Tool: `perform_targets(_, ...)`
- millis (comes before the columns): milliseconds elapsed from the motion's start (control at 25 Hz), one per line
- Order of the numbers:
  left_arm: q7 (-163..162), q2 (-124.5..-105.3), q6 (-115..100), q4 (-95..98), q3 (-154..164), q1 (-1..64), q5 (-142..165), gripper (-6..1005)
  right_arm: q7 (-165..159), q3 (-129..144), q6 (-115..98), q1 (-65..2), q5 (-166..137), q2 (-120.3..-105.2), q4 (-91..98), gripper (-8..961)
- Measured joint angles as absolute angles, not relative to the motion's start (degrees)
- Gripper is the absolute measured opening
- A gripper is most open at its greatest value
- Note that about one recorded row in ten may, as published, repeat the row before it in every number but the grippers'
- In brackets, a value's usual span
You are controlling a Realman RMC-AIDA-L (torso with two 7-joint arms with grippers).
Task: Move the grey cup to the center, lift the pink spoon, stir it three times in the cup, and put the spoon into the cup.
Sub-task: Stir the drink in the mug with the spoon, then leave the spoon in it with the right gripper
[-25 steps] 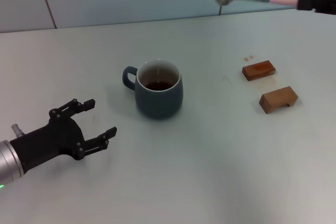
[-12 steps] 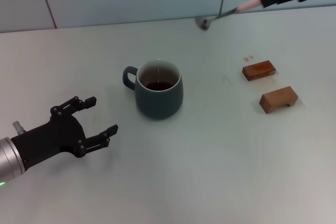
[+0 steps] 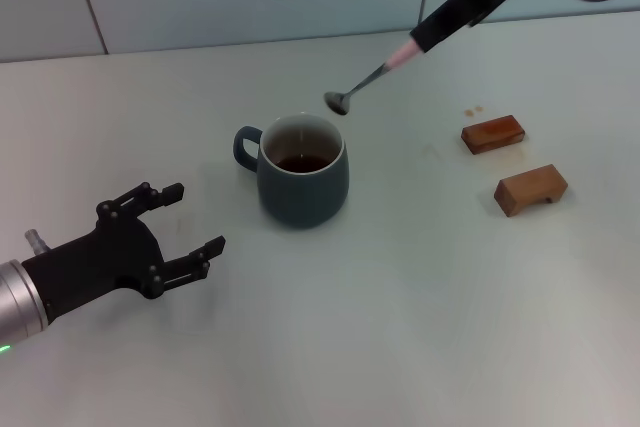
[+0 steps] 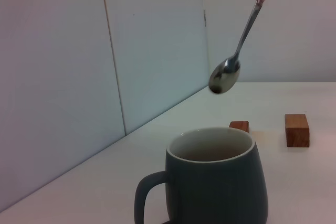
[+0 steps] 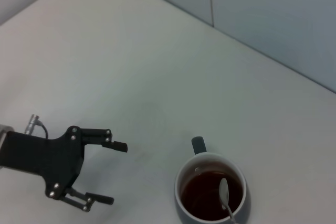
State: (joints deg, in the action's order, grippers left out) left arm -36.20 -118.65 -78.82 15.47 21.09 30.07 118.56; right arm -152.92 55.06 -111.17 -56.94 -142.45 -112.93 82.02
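The cup (image 3: 303,171) stands mid-tabletop. The right hand (image 3: 432,31) pinches the spoon (image 3: 368,80) by its handle, bowl end low and just beyond the cup's far-right rim, long axis slanting up to the far right. Left hand (image 3: 165,237), spread, rests near-left.

Pink spoon (image 3: 372,78) grip plainly visible.
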Motion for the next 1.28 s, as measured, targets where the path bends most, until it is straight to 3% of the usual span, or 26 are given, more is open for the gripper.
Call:
perform_targets(960,-36.9,-118.65,-78.7,15.4,21.1,30.0,118.6,835,-147.8,60.3,-96.2,-67.8,-149.8,-113.13,52.5,112)
perform_targets(1280,-36.8,-118.65,-78.7,15.2,21.1,30.3,118.6,835,-146.4,60.3,-96.6,-71.3,-150.7,-114.77,47.3,113)
